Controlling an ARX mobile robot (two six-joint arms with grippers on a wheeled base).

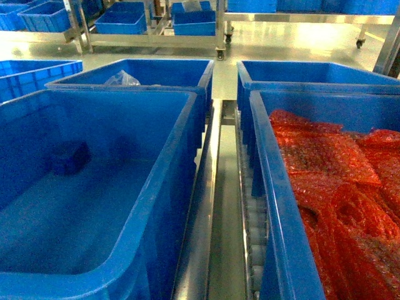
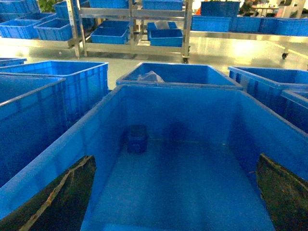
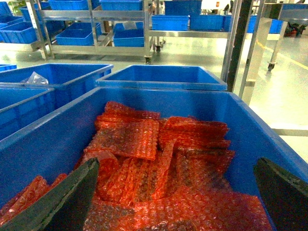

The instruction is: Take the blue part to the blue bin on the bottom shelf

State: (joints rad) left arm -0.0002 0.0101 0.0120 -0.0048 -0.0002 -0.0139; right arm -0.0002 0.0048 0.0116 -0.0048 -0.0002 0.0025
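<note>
One small blue part point(image 1: 70, 157) lies inside the blue bin point(image 1: 181, 162), on the floor of it near the far wall and toward the left side. The part is dark blue, blocky and matte, and in the left wrist view point(image 2: 137, 138) it sits just at the seam where the bin floor meets the back wall. The bin is smooth, glossy bright-blue plastic, rectangular, with a thick rim. Beside it on the right stands a like crate point(image 1: 275, 206) filled with red bubble-wrap bags point(image 1: 337, 187), flat and crinkled, with a fine dotted texture. Between the two crates runs a shiny steel divider point(image 1: 215, 206) with small white rollers point(image 1: 255, 234) next to it.

The left gripper point(image 2: 175, 192) hangs above the near end of the blue bin, its two dark fingers point(image 2: 57, 197) far apart at the picture corners, so the jaws are wide and hold nothing. The right gripper point(image 3: 175, 192) hangs over the red bags, its jaws also wide and holding nothing.
</note>
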